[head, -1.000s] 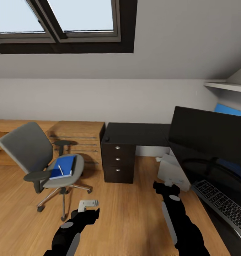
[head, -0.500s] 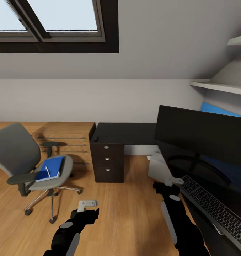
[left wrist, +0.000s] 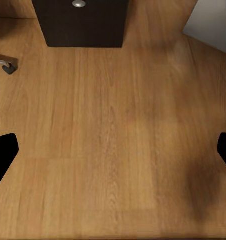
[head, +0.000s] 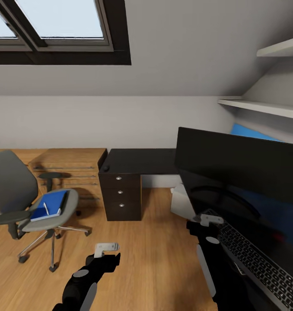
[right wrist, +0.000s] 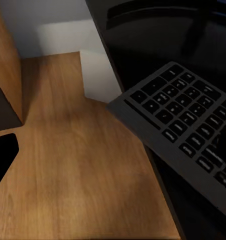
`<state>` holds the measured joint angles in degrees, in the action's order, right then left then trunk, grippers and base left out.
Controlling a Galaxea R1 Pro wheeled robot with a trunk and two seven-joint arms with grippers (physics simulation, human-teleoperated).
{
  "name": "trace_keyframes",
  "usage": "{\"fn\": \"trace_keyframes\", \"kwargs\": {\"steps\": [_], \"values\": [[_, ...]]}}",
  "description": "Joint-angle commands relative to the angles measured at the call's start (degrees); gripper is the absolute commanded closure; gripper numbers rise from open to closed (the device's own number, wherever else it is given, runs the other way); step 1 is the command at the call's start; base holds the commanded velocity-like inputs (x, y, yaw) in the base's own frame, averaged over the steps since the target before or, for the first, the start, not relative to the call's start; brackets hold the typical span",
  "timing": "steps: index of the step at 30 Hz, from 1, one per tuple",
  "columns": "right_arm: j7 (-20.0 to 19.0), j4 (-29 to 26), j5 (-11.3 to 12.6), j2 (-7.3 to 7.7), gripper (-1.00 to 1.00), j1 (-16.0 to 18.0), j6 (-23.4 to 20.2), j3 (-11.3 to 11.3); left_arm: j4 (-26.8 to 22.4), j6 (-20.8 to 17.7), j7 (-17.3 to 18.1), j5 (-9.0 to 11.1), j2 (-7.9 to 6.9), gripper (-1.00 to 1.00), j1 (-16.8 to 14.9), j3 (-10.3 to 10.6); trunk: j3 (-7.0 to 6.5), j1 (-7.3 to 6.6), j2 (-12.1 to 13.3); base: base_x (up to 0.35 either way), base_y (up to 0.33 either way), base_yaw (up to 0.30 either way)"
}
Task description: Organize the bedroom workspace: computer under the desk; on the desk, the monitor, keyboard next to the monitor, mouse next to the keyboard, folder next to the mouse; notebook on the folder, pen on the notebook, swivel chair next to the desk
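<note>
On the grey seat of the swivel chair (head: 21,194), off to my left, the folder (head: 49,205) is lying flat, bright blue with a pale edge of pages showing, and the pen (head: 46,208), a slim white stick, is resting across its cover; a dark strip is peeking out along the folder's far side, too thin for me to name. Beyond the chair the desk (head: 138,160) is showing its glossy black top and a dark drawer unit with round silver knobs, standing against low wooden shelving (head: 68,168). To my right the monitor (head: 237,166) is rising wide and black, with the keyboard (head: 256,259) lying in front of it, its end jutting past the desk edge over the wooden floor (left wrist: 113,130). A pale grey corner of the computer (head: 181,203) is peeking out below the desk. My left gripper (head: 106,247) is hanging over bare floor with its fingers spread wide and gripping nothing; my right gripper (head: 211,219) is hovering beside the keyboard's far end, and I cannot tell how its fingers are set.
</note>
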<state>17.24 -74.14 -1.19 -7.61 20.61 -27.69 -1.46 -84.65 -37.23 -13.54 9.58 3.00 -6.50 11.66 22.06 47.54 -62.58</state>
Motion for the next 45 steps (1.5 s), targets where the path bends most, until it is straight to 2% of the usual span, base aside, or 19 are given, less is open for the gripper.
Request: {"fn": "trace_keyframes", "kwargs": {"steps": [1,11,21,28,31,32,33,35,37,40,41,42,43,44,45], "values": [[0.07,-0.06,-0.12,-0.04,-1.0,0.05,-0.35,-0.03,-0.08,-0.21,-0.52,0.61,-0.01,-1.0,-0.03,0.05,0.05,-0.01,-0.05,-0.111,-0.031,-0.219],[0.07,-0.1,-0.12,-0.04,-1.0,0.05,-0.35,-0.04,-0.12,-0.21,-0.52,0.61,-0.01,-1.0,-0.02,0.0,-0.13,-0.01,-0.05,-0.117,-0.008,-0.219],[0.06,-0.11,-0.13,0.0,-1.0,0.05,-0.34,-0.07,-0.24,-0.21,-0.52,0.61,-0.08,-1.0,-0.04,-0.24,-0.15,-0.01,-0.05,-0.024,-0.001,-0.033],[-0.1,-1.07,-0.29,0.22,-1.0,0.05,-0.29,-0.02,-0.39,-0.18,-0.52,0.61,-0.03,-1.0,-0.02,-1.52,-0.15,-0.01,-0.05,-0.001,0.0,-0.002],[-0.16,-1.14,-0.63,1.21,-1.0,0.36,-0.33,-0.15,-0.49,-0.14,-0.52,0.61,-0.01,-1.0,-0.03,-2.42,-0.15,-0.01,-0.05,0.0,0.0,0.0],[-0.11,1.47,-0.6,2.64,-1.0,2.18,-0.22,-0.21,-0.51,-0.13,-0.52,0.61,-0.01,-1.0,-0.01,-2.62,-0.15,-0.01,-0.05,0.0,0.0,0.0],[-0.09,2.56,-0.58,3.18,-1.0,3.21,-0.1,-0.22,-0.53,-0.12,-0.52,0.61,-0.01,-1.0,-0.01,-2.65,-0.15,-0.01,-0.05,0.0,0.0,0.0],[0.0,8.14,-0.38,5.62,-1.0,8.94,1.05,-0.47,-0.59,-0.07,-0.54,0.61,-0.01,-1.0,-0.02,-2.73,-0.15,-0.01,-0.05,0.0,0.0,0.0],[-0.01,16.99,-0.25,7.48,-1.0,15.32,3.33,-1.64,-0.65,0.11,-0.63,0.61,0.01,-1.0,-0.01,-2.76,-0.15,-0.01,-0.05,0.0,0.0,0.0],[-0.04,25.52,-0.19,8.49,-1.0,20.24,6.66,-3.18,-0.67,0.48,-0.66,0.61,0.0,-1.0,0.0,-2.77,-0.15,-0.01,-0.05,0.0,0.0,0.0],[-0.07,28.68,-0.18,8.88,-1.0,21.95,8.16,-3.73,-0.68,0.61,-0.67,0.61,0.0,-1.0,0.0,-2.77,-0.15,-0.01,-0.05,0.0,0.0,0.0],[-0.13,35.25,-0.14,9.74,-1.0,25.26,11.46,-4.73,-0.68,0.82,-0.68,0.61,-0.01,-1.0,0.0,-2.78,-0.15,-0.01,-0.05,0.0,0.0,0.0],[-0.16,38.57,-0.1,10.2,-1.0,26.82,13.19,-5.13,-0.69,0.9,-0.68,0.61,-0.01,-1.0,-0.02,-2.78,-0.15,-0.01,-0.05,0.0,0.0,0.0],[-0.31,45.67,0.07,11.14,-1.0,29.63,17.16,-5.85,-0.69,1.04,-0.69,0.61,-0.01,-1.0,-0.03,-2.78,-0.15,-0.01,-0.05,0.0,0.0,0.0],[-0.41,48.75,0.23,11.54,-1.0,30.73,19.04,-6.2,-0.69,1.09,-0.69,0.61,-0.01,-1.0,-0.02,-2.78,-0.15,-0.01,-0.05,0.0,0.0,0.0]]}}
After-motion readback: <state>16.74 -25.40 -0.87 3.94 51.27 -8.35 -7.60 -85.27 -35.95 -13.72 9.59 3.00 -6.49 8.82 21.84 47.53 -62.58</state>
